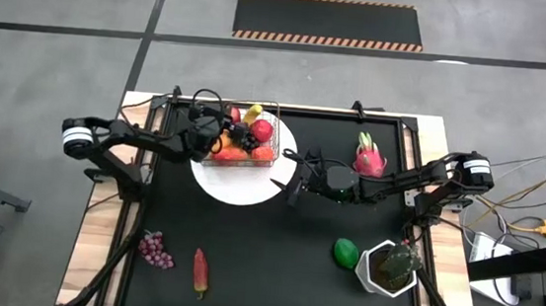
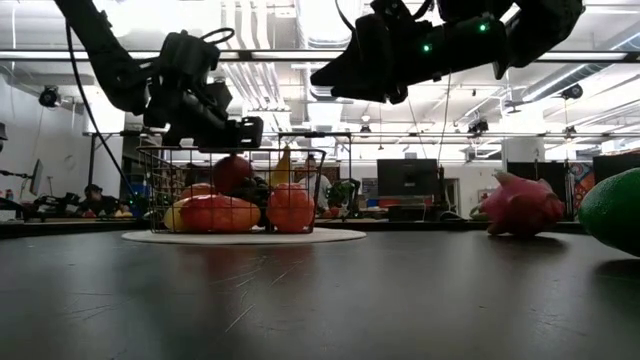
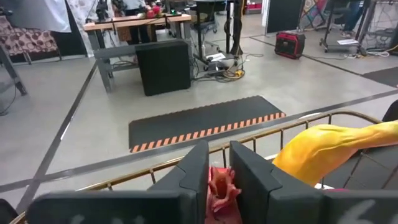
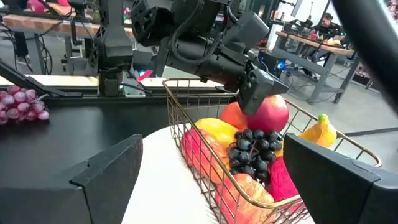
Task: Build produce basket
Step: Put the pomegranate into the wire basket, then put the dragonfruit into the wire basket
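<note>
Wire-grid basket [image 1: 240, 130] is seen in the high view standing on a round white plate [image 1: 245, 185] at the table's far-left part, already loaded with a banana [image 1: 253, 113], a red apple [image 1: 262, 129] and orange-red fruit; the left gripper [image 1: 213, 136] is positioned over the basket's left portion, while the right gripper [image 1: 293, 180] is held just beside the plate's right edge. Outside the basket are noted the dragon fruit [image 1: 369, 158], lime [image 1: 346, 252], pale grapes [image 1: 155, 249] and chilli [image 1: 201, 271], with a potted plant [image 1: 394, 269] near the lime. In the low view the left gripper [image 2: 235, 132] is shown at the basket's rim [image 2: 230, 150], and the right gripper [image 2: 335, 72] is carried well above the mat. In the left wrist view the fingers [image 3: 189, 177] are seen narrowly parted around a red piece [image 3: 221, 190] high in the basket; whether it is gripped or being let go cannot be told. In the right wrist view the fingers [image 4: 106, 171] are spread wide and empty, facing the basket, where dark grapes [image 4: 252, 149] lie among the fruit. Release is best completed low, and the left gripper should be lifted straight up to clear the wire rim. Open mat is available in the table's middle and near side for travel.
</note>
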You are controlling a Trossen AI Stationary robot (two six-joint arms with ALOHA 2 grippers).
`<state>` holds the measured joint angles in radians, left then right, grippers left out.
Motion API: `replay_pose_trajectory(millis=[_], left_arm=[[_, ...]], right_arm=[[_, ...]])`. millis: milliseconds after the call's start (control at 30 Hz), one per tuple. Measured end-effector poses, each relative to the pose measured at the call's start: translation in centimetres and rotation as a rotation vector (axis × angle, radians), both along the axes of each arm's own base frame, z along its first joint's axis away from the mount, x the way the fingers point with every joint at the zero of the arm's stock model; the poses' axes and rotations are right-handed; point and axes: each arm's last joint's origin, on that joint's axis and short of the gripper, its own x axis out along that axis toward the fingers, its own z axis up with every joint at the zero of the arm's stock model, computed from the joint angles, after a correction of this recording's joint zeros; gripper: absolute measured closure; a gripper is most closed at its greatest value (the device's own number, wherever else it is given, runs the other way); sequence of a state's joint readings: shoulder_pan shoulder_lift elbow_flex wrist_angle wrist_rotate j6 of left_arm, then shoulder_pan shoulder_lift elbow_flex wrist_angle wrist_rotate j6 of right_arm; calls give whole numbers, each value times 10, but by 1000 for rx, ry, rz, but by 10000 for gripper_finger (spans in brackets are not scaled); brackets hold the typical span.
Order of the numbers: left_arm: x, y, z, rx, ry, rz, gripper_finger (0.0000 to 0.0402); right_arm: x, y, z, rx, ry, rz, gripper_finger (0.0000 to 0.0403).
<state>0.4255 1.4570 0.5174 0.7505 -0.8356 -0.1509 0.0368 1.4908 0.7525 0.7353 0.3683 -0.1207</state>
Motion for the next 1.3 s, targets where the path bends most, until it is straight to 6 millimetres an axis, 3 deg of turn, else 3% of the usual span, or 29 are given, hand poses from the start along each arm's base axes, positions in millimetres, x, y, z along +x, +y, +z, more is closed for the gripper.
replay_pose_trajectory(millis=[400, 733, 900, 1300], left_arm=[[-4, -18, 23, 37, -55, -145, 293], [-15, -54, 55, 93, -68, -286, 290], [-21, -58, 68, 149, -56, -295, 290], [-29, -85, 70, 71, -152, -407, 290]], right_arm=[[0, -1, -1, -37, 19, 3, 35], [0, 4, 2, -64, 13, 22, 35], [2, -1, 6, -108, 17, 9, 35], [0, 13, 6, -71, 12, 49, 35]])
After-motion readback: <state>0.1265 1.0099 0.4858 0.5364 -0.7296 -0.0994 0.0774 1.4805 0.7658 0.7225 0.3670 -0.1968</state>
